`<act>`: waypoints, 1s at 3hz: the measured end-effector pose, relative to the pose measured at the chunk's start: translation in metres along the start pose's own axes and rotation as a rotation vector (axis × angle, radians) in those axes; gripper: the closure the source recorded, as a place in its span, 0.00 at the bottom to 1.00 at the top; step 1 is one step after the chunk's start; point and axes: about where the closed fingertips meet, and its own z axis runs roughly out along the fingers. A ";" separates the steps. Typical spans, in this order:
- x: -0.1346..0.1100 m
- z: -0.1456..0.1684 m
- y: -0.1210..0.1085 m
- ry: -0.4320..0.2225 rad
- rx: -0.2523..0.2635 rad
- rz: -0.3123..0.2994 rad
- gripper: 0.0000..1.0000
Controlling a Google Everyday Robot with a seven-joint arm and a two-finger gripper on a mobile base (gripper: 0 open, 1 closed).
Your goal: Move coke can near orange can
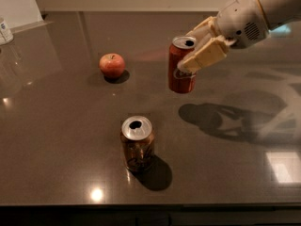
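Note:
The red coke can (180, 69) with a silver top hangs in the air above the dark table, right of centre. My gripper (200, 48) comes in from the upper right and is shut on the can's upper part, its cream fingers (204, 55) clamped across it. The can's shadow lies on the table below and to the right. The brownish-orange can (137, 144) stands upright near the front of the table, below and left of the held can, well apart from it.
A red apple (112, 65) sits on the table (56, 126) at the left centre. A white bottle (4, 31) stands at the far left edge. The table's front edge runs along the bottom.

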 end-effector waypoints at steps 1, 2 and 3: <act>0.002 0.001 0.025 0.004 -0.047 -0.045 1.00; 0.002 0.001 0.025 0.004 -0.047 -0.046 1.00; 0.007 -0.005 0.035 -0.016 -0.065 -0.049 1.00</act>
